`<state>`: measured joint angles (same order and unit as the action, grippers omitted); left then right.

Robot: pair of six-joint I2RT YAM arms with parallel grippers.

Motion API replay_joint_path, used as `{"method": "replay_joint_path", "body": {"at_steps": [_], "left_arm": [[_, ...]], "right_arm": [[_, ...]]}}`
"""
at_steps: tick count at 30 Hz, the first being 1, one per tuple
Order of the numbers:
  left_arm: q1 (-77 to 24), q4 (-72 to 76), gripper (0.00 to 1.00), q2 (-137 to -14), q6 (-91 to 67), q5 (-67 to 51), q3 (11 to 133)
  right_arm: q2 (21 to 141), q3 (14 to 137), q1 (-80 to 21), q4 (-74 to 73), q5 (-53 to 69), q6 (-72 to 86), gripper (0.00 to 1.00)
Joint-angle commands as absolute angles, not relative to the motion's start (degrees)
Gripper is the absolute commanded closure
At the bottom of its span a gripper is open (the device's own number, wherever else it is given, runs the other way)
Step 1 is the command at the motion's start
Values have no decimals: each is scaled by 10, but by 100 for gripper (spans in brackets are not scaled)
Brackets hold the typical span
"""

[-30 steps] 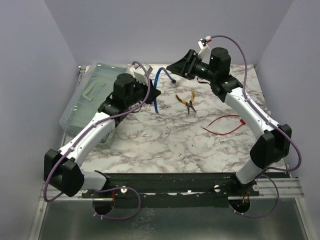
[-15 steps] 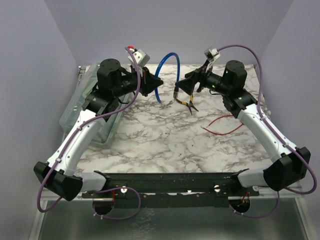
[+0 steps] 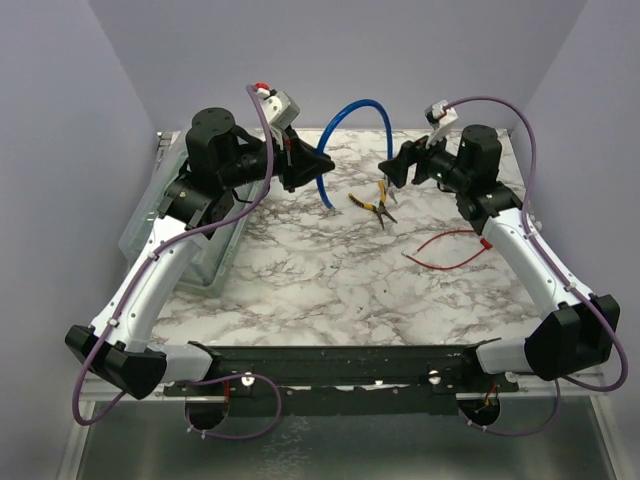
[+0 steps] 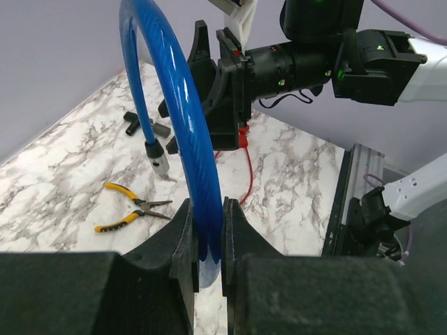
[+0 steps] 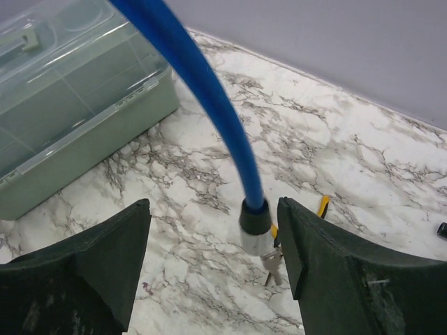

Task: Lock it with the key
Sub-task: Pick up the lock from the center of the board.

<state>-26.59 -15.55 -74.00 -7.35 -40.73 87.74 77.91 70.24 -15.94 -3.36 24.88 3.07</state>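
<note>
**Top external view: cable lock raised, right hand opens at its free end**

From above we see both arms in new places compared with a second ago. The left hand (image 3: 318,165) was low over the table (image 3: 330,290), close to the plastic box (image 3: 165,215). It is now raised and clamped narrow on the cable lock (image 3: 360,108), so the blue cable stands up as an arch in front of that hand. The left wrist view confirms the grip: the cable (image 4: 183,118) is pinched between the two fingers.

The right hand (image 3: 395,170) was up at the back of the table and has swung down to face the left one. Its fingers have spread wide and hold nothing. In the right wrist view the free end of the cable hangs between the open fingers, touching neither. Below its black collar is a metal tip, and what looks like the key (image 5: 271,264) dangles from it.

The pliers (image 3: 372,204) lie on the table under the right hand, and the red wire (image 3: 445,250) lies nearer that arm's base. Neither has moved.

We judge that the lock is now presented and steadied. The key is not yet gripped, and the right hand still has to close on it.
</note>
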Motion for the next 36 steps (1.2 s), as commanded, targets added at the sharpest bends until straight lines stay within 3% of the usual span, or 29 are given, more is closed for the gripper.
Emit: {"method": "replay_joint_path", "body": {"at_steps": [1,15,21,26,30,36], "left_arm": [[-265,-127,100,-738,-85,-440,902],[-265,-127,100,-735,-113,-461,910],[-264,-126,100,-744,-125,-474,915],[-265,-124,100,-749,-139,-491,920],[-265,-119,100,-748,-148,-485,919],[-265,-83,100,-726,-142,-411,887]], "right_arm": [[773,729,-162,-65,277,-18,23],[846,743,-163,-53,292,-16,24],[860,739,-163,-26,272,-15,36],[870,748,-163,-9,268,-15,39],[883,758,-163,-16,274,-10,56],[884,772,-162,-41,308,62,99]]}}
